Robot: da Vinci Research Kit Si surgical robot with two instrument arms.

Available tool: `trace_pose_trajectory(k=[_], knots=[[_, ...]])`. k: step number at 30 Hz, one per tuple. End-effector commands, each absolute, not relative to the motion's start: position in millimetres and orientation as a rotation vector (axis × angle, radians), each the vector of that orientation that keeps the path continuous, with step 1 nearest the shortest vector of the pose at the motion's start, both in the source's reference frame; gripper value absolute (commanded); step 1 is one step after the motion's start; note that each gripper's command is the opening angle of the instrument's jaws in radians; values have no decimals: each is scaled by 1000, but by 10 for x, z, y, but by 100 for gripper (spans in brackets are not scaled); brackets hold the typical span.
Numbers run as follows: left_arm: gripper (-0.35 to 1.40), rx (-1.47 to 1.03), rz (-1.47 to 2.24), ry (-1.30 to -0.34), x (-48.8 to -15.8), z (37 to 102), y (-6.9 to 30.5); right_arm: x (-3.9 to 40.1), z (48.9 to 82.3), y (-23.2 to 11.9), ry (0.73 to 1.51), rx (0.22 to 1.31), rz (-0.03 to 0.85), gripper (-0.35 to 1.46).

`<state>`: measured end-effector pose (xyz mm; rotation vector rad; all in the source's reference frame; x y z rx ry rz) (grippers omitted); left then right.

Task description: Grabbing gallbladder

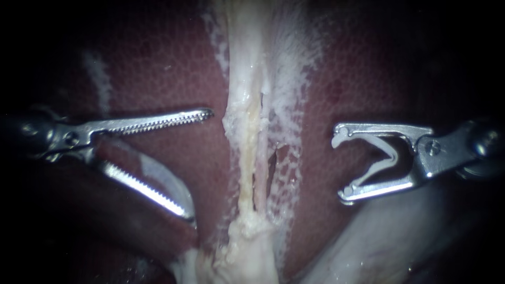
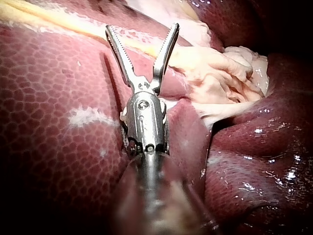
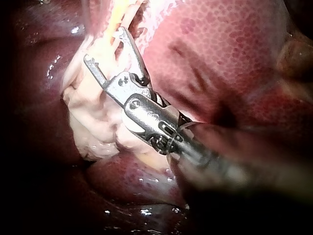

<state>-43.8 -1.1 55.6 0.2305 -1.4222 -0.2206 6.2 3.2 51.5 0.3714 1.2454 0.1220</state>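
The liver [image 1: 158,68], dark red and finely mottled, fills the field and forms the bed on which everything else lies. The gallbladder [image 1: 244,255], judged to be the pale crumpled mass at the lower middle of the endoscope view, sits at the foot of a whitish strand [image 1: 247,121] running up the midline between the liver's lobes. A yellowish tube [image 1: 246,179] shows within that strand. The left instrument [image 1: 200,164] enters from the left with serrated jaws spread wide and holding nothing. Its upper jaw tip is near the strand but apart from it. The wide gape probably prepares a broad bite of the gallbladder, which lies below and ahead of the lower jaw. The right instrument [image 1: 341,167] lies well apart on the opposite side, presumably to leave the grasp unobstructed. Its jaws stand wide yet carry a pale V-shaped clip [image 1: 389,155] seated against both. The gallbladder's surface appears cream-white, folded and ragged at its edges. It is likely soft and slippery, as the left wrist view suggests beside the open jaws.
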Motion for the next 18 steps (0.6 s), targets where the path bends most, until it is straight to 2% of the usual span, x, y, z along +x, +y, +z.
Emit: trace_pose_trajectory(k=[1,7,10,18], knots=[[113,231,-221,-1422,-438,556,-11,61,515,32,1245,371,122,60],[111,232,-256,-1412,-436,551,-10,61,515,32,1245,371,122,60],[104,257,-350,-1396,-434,543,-9,61,515,32,1245,371,122,60],[91,320,-529,-1248,-444,547,-5,61,516,31,1246,371,121,60]])
